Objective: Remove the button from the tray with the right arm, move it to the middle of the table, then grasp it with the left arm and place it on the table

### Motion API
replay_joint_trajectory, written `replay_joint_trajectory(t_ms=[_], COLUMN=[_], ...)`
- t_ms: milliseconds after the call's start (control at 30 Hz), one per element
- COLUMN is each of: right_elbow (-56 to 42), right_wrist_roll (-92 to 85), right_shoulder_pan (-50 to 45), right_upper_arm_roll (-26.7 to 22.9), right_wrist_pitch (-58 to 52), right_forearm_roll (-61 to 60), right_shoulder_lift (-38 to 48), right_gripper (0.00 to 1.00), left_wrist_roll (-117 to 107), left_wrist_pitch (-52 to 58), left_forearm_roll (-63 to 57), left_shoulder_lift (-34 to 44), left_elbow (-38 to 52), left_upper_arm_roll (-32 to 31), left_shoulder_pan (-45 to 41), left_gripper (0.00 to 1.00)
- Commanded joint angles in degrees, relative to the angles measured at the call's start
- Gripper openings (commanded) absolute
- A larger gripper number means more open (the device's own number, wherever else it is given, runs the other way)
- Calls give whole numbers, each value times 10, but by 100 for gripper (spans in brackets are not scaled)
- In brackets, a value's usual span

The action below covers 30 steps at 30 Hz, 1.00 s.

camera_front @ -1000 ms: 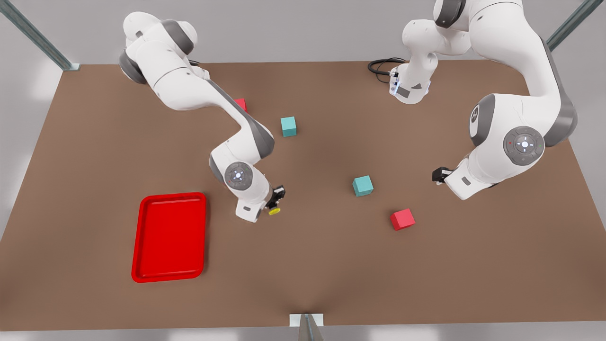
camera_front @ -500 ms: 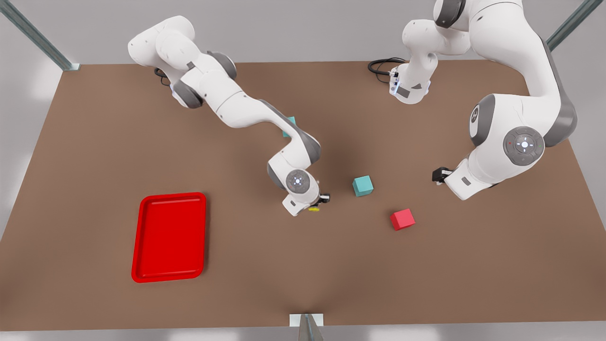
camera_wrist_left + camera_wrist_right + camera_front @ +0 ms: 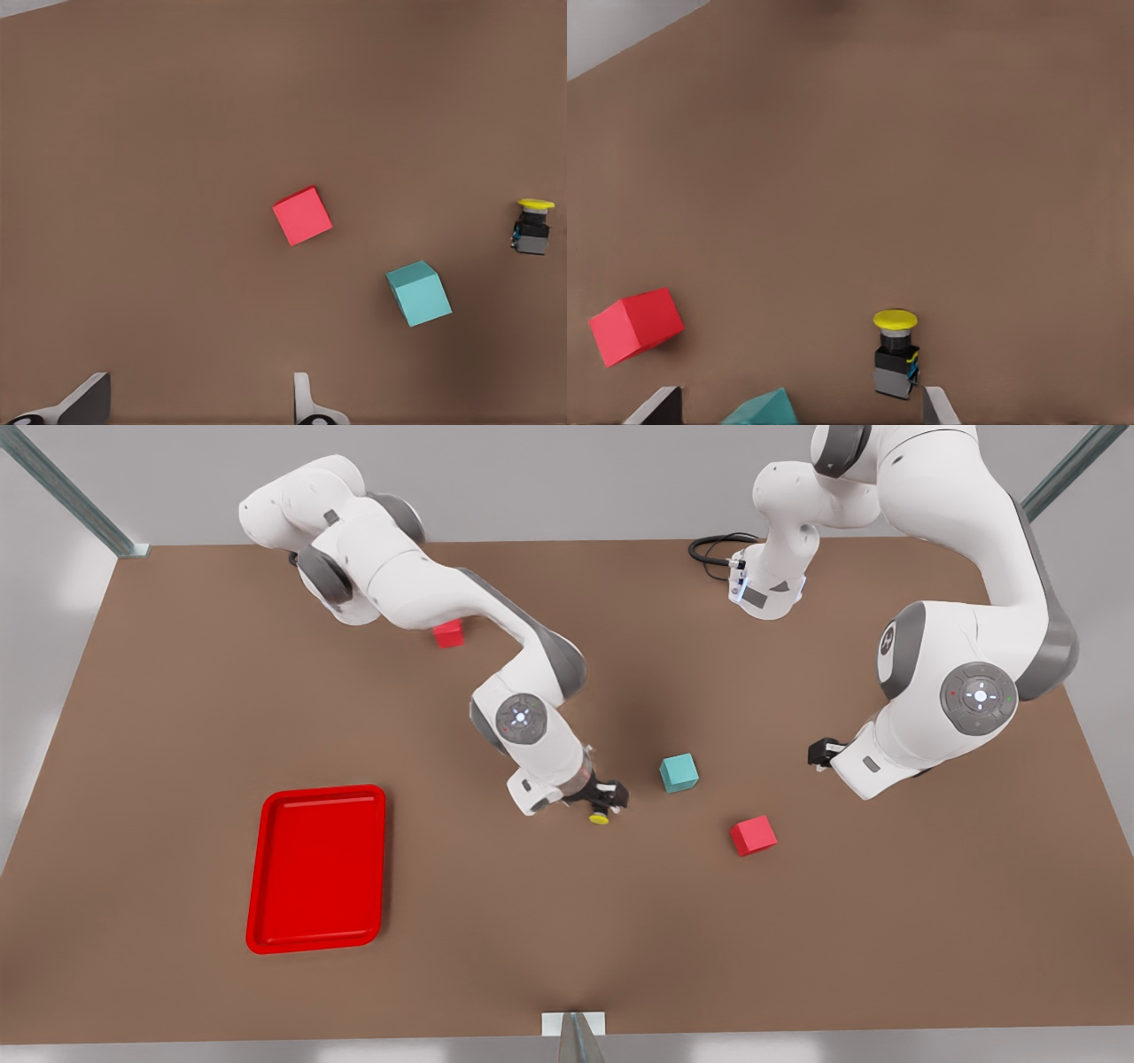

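Button sits out near the middle of the table, well apart from the red tray on the front view's left, cap yellow, body black. Right arm comes in from the far corner on the front view's left, elbow bent, forearm angled down toward the table centre, wrist low. Right gripper is just above/behind the button in the front view, button poking out at its tip. In the right wrist view the right gripper has its fingers spread wide, and the button stands upright, cap up, between them but hard over by one fingertip; touching or not, cannot tell. Not clamped on it. Cannot tell whether the button rests on the table or hangs just over it. Left arm waits at the front view's right, folded over, left gripper pointing in toward the centre, well apart from the button. Left wrist view: left gripper fingers wide apart, nothing in them; button far off at the picture edge, past a red cube and a teal cube. In the front view the teal cube is near the button on its right side, the red cube farther right. Second red cube lies by the right arm's upper link.
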<state>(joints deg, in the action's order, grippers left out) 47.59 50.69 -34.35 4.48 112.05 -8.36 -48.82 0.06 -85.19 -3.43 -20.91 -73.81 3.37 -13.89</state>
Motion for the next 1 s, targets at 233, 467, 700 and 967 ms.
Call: replay_joint_trajectory(t_ms=[233,467,700,967], right_elbow=[359,326,326,326], right_wrist_roll=[-494,-491,-491,-491], right_shoulder_pan=[300,300,299,300], right_upper_arm_roll=[-1,-3,-3,-3], right_wrist_pitch=[-205,-207,-206,-206], right_forearm_roll=[143,155,159,159], right_shoulder_lift=[370,368,367,366], right_gripper=[100,100,100,100], left_wrist_roll=[-541,-256,-141,-145], left_wrist_pitch=[-370,-510,-509,-539], left_forearm_roll=[184,166,111,116], left_shoulder_lift=[-242,-280,-213,-235], left_elbow=[10,-43,-157,-156], left_upper_arm_roll=[-14,-15,-15,-15], left_shoulder_pan=[-220,-224,-268,-269], left_gripper=[100,100,100,100])
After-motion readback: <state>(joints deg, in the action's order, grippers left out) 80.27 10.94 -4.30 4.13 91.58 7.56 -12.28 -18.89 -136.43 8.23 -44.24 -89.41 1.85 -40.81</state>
